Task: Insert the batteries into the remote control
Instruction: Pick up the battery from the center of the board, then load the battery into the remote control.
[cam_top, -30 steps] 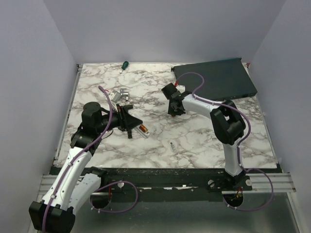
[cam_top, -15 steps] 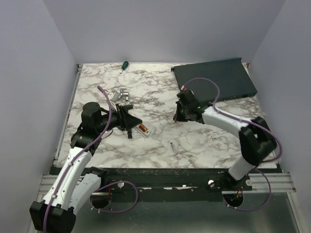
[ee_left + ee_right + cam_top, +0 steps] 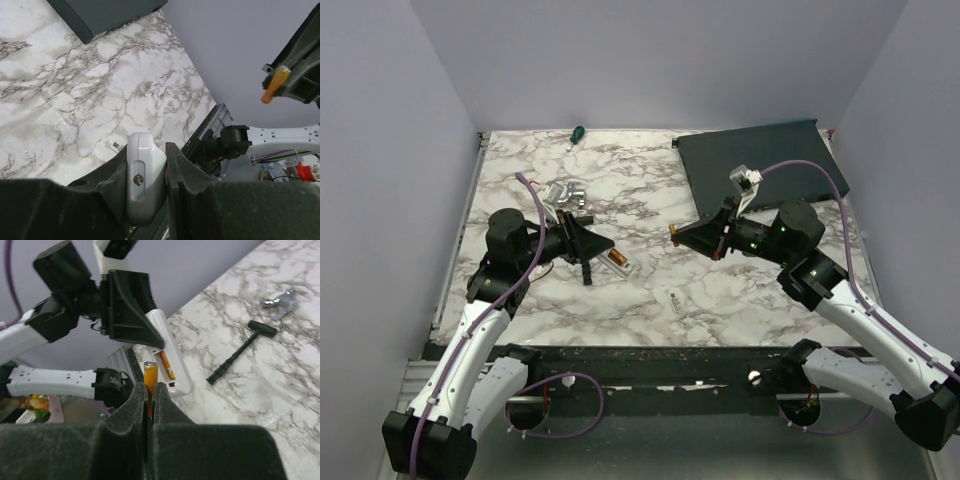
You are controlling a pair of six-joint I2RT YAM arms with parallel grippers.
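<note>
R hand swung left w/ battery; remote bay holds 2nd battery.

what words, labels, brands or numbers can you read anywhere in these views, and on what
No text can be read in any view.
small white piece on the marble table: dark marks, too small to read.
remote control: only a screw shows on its visible side, no print.
dark flat box: no marking visible.
</note>
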